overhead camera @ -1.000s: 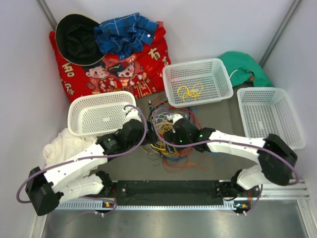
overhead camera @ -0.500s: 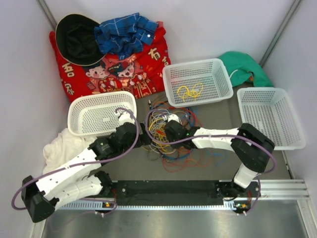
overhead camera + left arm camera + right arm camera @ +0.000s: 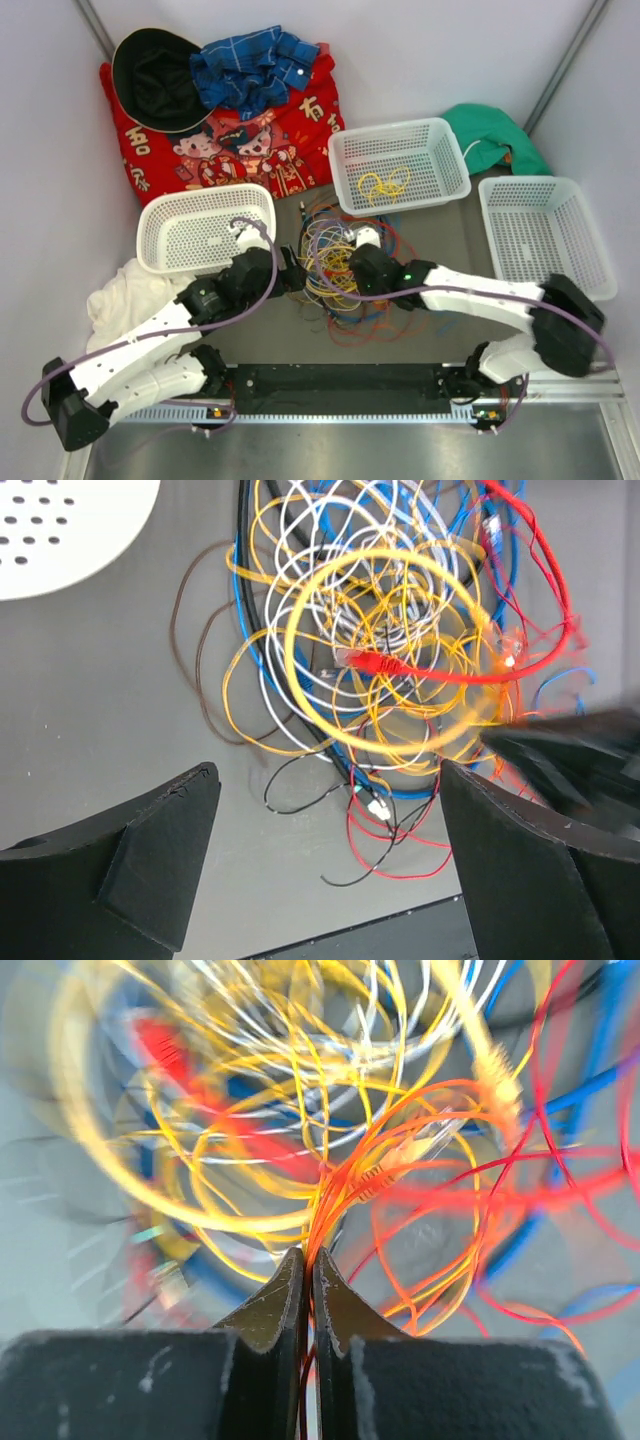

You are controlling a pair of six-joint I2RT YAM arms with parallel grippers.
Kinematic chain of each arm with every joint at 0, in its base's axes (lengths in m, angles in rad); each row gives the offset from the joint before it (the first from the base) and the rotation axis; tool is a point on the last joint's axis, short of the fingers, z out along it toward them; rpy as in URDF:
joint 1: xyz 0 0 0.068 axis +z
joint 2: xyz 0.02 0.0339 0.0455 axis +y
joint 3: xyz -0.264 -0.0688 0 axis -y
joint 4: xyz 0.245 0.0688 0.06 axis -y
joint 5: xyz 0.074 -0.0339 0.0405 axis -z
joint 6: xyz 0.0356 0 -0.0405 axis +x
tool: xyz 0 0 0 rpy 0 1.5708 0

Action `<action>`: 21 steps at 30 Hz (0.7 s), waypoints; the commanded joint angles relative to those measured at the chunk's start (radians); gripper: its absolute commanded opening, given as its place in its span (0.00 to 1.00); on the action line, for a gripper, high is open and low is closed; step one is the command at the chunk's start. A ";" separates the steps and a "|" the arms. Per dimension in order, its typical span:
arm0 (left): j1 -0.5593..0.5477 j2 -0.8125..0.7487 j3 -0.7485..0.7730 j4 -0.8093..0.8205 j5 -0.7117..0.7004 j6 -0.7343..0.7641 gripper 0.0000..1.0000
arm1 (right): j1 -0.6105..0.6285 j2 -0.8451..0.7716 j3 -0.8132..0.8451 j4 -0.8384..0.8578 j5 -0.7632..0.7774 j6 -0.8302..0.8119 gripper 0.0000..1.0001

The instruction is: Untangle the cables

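The cables (image 3: 338, 272) lie in a tangle of yellow, orange, red, blue and white loops on the grey table between my two grippers. My right gripper (image 3: 358, 262) sits in the tangle's right side. Its jaws (image 3: 308, 1262) are shut on a bundle of thin orange cables (image 3: 352, 1182) that fan up out of the tips. My left gripper (image 3: 291, 276) hovers at the tangle's left edge, open wide (image 3: 330, 855) with only loose red and black strands on the table between its fingers (image 3: 150, 850). A big yellow loop (image 3: 390, 660) and a red cable (image 3: 440, 672) look blurred. One yellow cable (image 3: 383, 185) lies in the middle basket.
Three white baskets stand around: one at the left (image 3: 205, 228), one at the back middle (image 3: 440, 150), one at the right (image 3: 545, 235). A red printed cloth (image 3: 240, 140), black hat (image 3: 158, 80), blue plaid cloth (image 3: 255, 65), green cloth (image 3: 495, 135) and white cloth (image 3: 125, 295) lie around them.
My right gripper has closed on the orange cables and its arm has swung back out to the right. The tangle has shifted a little. The left gripper stays open.
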 commanded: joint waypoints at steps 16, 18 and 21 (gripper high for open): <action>0.001 -0.157 -0.033 0.493 0.089 0.171 0.96 | 0.050 -0.539 0.373 -0.302 -0.083 0.029 0.00; 0.001 -0.136 -0.038 0.573 0.169 0.184 0.95 | 0.050 -0.541 0.393 -0.299 -0.108 0.039 0.00; 0.001 -0.086 -0.045 0.652 0.247 0.180 0.94 | 0.050 -0.542 0.437 -0.288 -0.161 0.049 0.00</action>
